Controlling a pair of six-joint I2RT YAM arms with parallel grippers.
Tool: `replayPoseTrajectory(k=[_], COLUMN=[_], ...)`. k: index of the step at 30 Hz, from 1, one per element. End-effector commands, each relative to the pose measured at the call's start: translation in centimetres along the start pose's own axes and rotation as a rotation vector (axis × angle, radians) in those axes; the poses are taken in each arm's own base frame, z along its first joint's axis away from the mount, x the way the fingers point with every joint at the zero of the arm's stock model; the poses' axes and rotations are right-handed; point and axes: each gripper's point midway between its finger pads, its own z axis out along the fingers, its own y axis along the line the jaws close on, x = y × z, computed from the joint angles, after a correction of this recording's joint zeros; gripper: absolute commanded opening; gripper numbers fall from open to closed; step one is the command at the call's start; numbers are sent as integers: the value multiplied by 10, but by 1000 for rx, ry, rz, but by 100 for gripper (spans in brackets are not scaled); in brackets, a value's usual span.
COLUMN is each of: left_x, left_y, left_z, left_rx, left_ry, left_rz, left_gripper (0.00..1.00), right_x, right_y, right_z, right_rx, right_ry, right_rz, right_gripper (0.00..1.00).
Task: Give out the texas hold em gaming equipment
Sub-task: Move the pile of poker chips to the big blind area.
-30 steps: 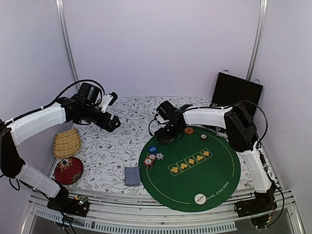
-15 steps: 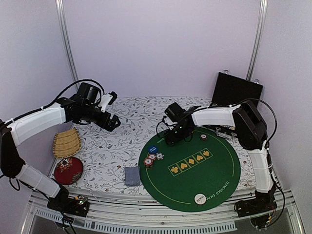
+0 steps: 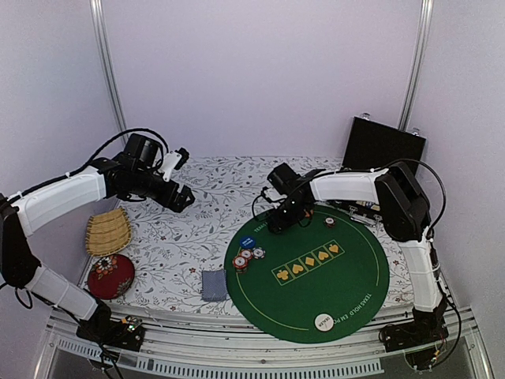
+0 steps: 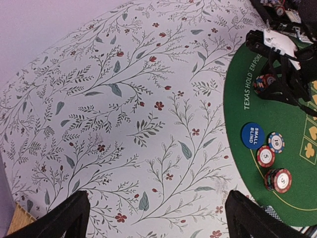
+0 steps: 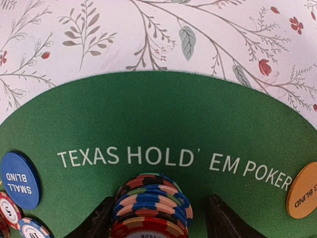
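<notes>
Chip stack [image 5: 148,208] stands between the right pincer's [image 5: 159,223] open jaws.

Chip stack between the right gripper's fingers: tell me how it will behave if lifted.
The chip stack is loose discs, slightly staggered, so it will likely shear or shed chips unless squeezed evenly. Smooth rims may slip against the fingers.

Your white left arm [image 3: 63,197] hung raised, left gripper [image 4: 158,218] spread wide; your right arm [image 3: 347,187] reached forward, right gripper [image 5: 158,220] lowered, jaws half-apart.
</notes>
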Motion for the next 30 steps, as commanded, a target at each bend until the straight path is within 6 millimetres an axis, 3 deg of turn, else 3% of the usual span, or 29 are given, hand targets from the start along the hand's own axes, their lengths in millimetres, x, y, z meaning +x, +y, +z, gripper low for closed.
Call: replayPoseTrajectory(k=[1,5,11,14,20,23,30], left_x=[-1,-1,0,1,1,2,1], left_y=[5,6,6,6,7,7,9], left_z=[-2,-2,-3,-2,-2,-2,-2], left_rx=[-8,-6,-4,-4,-8,-11,-14], left_ry=[-18,-20,-21,-18,-17,-16,-17], left_rz=[2,1,-1,-1,-1,1,1], left_gripper=[98,98,98,98,98,98,98], right_x=[14,15,15,13,18,20,15], right_y=[9,5,-5,-25,-73,-87,-79], right_z=[15,17,17,16,13,14,16], right_rx=[-17,6,55,104,171,183,117], right_ry=[59,70,91,91,116,119,102], right_rz=[-32,-37,-52,-36,29,42,15], right_gripper=[59,48,20,4,3,3,4])
